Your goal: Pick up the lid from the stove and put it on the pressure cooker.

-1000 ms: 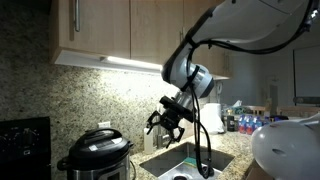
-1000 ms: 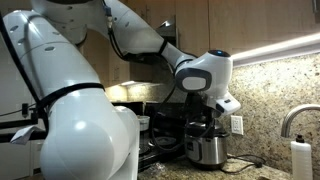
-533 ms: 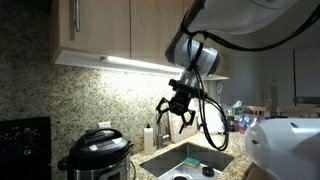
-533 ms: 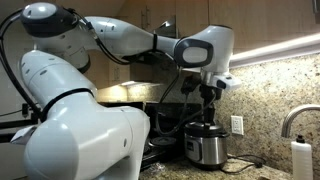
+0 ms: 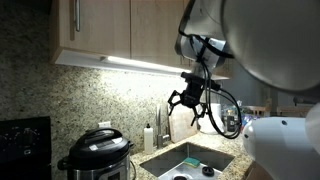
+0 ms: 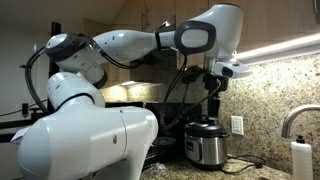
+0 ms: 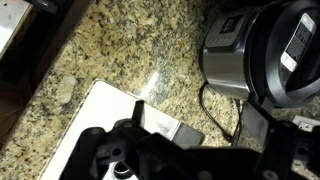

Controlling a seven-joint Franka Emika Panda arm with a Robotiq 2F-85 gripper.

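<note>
Gripper: the gripper (image 5: 190,110) hangs high in the air, and in an exterior view it sits well above the pressure cooker (image 6: 205,148).
Fingers: the fingers (image 5: 171,104) are spread as wide as they go, with nothing between them and nothing touching them.
Below the gripper: the sink (image 5: 190,156) lies underneath, set into the speckled granite countertop (image 7: 130,60).
Pressure cooker: it stands on the countertop beside the sink, and the wrist view catches it from above at the top right (image 7: 235,60).
Lid: the lid (image 5: 99,139) sits on the cooker's rim and looks level. It is no longer on the stove, and its dark top fills the corner of the wrist view (image 7: 285,55).
Stove: the stove (image 5: 24,142) is at the far edge beyond the cooker, and no lid shows on the part in view.
Change: over the last second the gripper has risen from just beside the cooker's top and drifted toward the sink side. Its jaws have stayed wide the whole way.
Meaning: the placing appears done and the arm seems to be backing off. Whether the lid is fully seated or locked cannot be told from here.
</note>
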